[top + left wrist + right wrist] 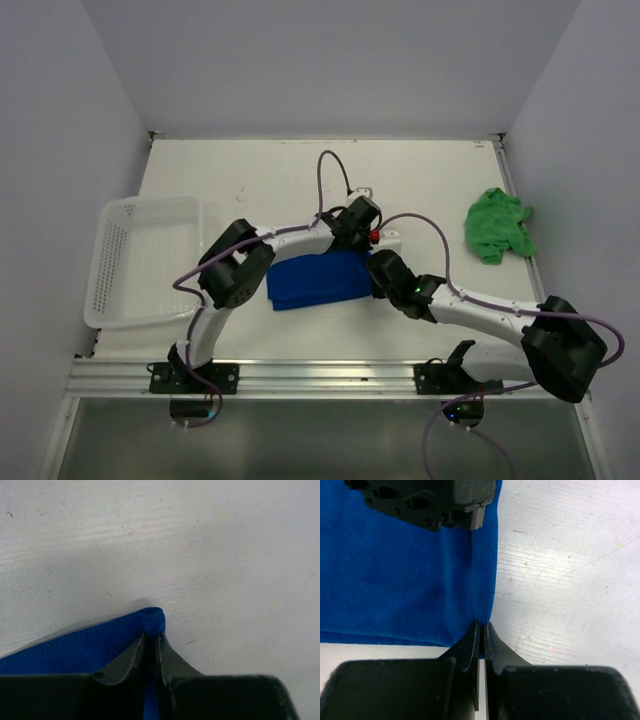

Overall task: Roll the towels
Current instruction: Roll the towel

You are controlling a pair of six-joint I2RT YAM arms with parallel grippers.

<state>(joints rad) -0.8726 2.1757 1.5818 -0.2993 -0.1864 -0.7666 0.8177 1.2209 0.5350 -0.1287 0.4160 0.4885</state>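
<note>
White table is covered centrally by the blue towel, long axis left-right, right-edge corners clamped by left gripper and right gripper.

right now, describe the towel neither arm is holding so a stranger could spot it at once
Start at the white table and go to its right edge, opposite the mesh basket. The green towel lies there alone in a crumpled heap. Unlike the blue towel lying flat mid-table, it is bunched.
</note>
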